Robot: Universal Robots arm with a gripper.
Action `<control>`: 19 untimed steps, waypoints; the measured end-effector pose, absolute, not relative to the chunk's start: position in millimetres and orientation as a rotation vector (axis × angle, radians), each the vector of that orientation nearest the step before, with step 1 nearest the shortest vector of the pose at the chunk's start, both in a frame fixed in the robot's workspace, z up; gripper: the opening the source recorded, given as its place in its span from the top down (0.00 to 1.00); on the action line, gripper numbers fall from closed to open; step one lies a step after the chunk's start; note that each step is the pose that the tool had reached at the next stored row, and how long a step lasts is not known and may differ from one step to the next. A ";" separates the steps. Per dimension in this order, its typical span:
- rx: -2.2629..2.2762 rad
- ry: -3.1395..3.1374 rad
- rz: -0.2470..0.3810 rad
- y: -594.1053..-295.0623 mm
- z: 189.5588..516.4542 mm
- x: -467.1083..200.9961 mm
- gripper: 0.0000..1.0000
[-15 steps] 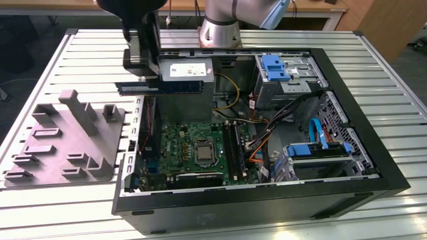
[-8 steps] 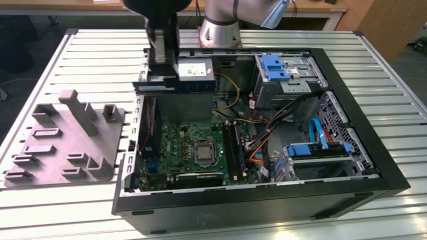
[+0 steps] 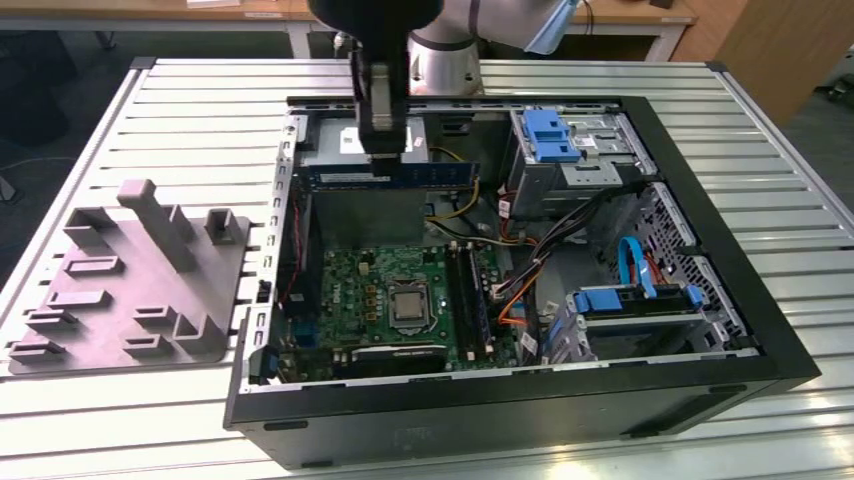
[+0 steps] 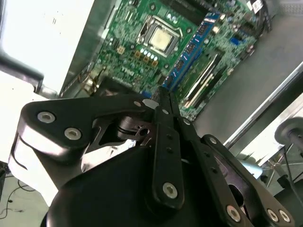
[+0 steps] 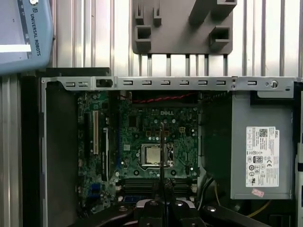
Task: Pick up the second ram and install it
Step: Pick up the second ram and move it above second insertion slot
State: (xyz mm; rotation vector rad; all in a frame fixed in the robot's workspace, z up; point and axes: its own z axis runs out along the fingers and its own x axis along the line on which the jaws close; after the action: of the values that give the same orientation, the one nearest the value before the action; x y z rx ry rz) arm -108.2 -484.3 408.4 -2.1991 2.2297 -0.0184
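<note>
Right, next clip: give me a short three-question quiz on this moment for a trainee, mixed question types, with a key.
1. True or false: the long, narrow blue-green RAM stick is already seated in the large square green motherboard.
2. Where does the grey plastic block with upright tabs stand? A) inside the black computer case; B) on the slatted metal table, to the exterior view's left of the case; C) in the gripper.
3. Fill in: the black gripper is shut on the ____.
Key: 1 false, the gripper holds the stick above the board; 2 B; 3 RAM stick.
</note>
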 end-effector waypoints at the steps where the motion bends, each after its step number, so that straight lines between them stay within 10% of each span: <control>1: -2.199 2.230 -0.018 -484.4 407.0 -105.7 0.89; 19: -2.199 2.230 -0.018 -484.5 375.1 -81.5 0.89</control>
State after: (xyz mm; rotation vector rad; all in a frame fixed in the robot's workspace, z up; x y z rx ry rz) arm -81.5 -484.5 375.1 -2.1988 2.2299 -0.0183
